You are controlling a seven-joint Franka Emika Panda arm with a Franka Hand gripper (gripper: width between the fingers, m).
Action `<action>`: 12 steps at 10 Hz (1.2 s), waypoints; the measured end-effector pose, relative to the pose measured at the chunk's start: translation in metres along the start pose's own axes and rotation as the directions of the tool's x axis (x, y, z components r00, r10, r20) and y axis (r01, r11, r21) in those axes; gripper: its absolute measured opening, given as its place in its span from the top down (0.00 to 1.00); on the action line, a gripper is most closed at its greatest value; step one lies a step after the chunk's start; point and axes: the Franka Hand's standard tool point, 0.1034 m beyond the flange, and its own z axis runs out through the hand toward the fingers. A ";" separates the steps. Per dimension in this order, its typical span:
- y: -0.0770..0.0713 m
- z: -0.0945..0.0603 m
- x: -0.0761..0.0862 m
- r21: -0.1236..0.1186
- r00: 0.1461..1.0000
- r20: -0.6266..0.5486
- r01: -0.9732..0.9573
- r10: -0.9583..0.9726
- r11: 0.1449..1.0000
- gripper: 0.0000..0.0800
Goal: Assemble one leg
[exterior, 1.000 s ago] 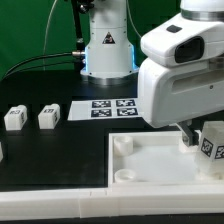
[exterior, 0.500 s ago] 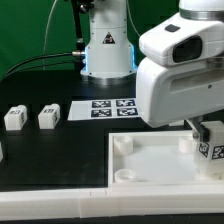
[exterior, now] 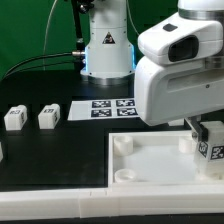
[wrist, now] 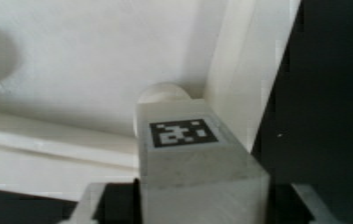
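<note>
My gripper point(exterior: 204, 133) is shut on a leg point(exterior: 211, 149), a short white square post with a black-and-white tag. It holds the leg upright over the near corner of the large white panel point(exterior: 150, 165) at the exterior view's right. In the wrist view the leg point(wrist: 194, 140) fills the space between the two fingers of the gripper point(wrist: 201, 198), and its far end meets the panel point(wrist: 84, 110) close to the panel's edge. I cannot tell whether it sits in a socket. The big white wrist body hides most of the fingers in the exterior view.
Two more legs point(exterior: 14, 118) point(exterior: 48, 117) lie on the black table at the exterior view's left, and part of another shows at the left edge point(exterior: 2, 150). The marker board point(exterior: 110, 108) lies in front of the robot base point(exterior: 107, 55).
Since one second ago the gripper and the leg have turned slightly. They have kept turning in the last half second.
</note>
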 end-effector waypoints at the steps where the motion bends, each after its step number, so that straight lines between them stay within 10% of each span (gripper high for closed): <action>1: 0.002 0.000 0.001 0.014 0.997 0.000 -0.078 0.078 0.997 0.62; 5: 0.004 -0.001 0.003 0.036 0.841 0.008 -0.541 0.541 0.840 0.62; 12: 0.003 0.000 0.005 0.042 0.210 0.087 -0.977 0.974 0.207 0.62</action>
